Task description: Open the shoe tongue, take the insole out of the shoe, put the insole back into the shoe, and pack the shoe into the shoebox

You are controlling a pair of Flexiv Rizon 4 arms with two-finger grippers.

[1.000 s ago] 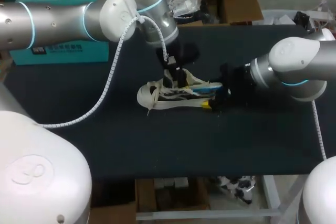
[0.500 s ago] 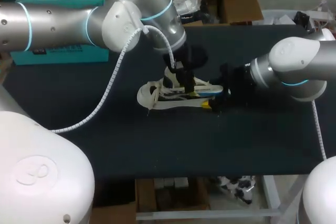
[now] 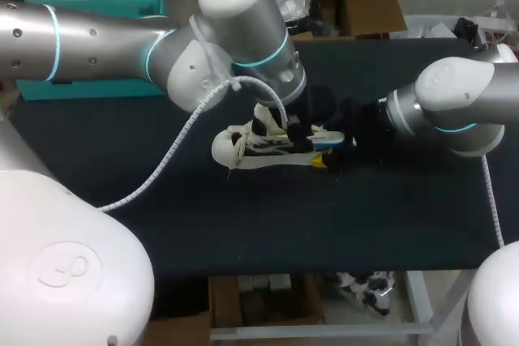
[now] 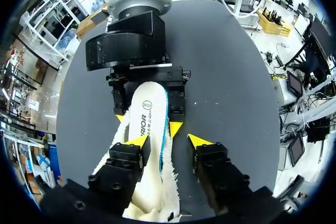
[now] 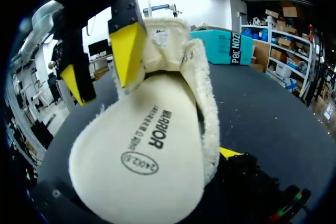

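The white fleece-lined shoe (image 3: 268, 145) is lying mid-way across the black tabletop (image 3: 243, 224), with its white printed insole (image 5: 142, 150) sticking partly out at the heel end. The right claw (image 4: 147, 123) is pinching the heel. The left claw (image 4: 168, 140) is spread, one finger on the insole and one outside the shoe's wall. Judged stage: the insole is being handled, and boxing is not yet begun.
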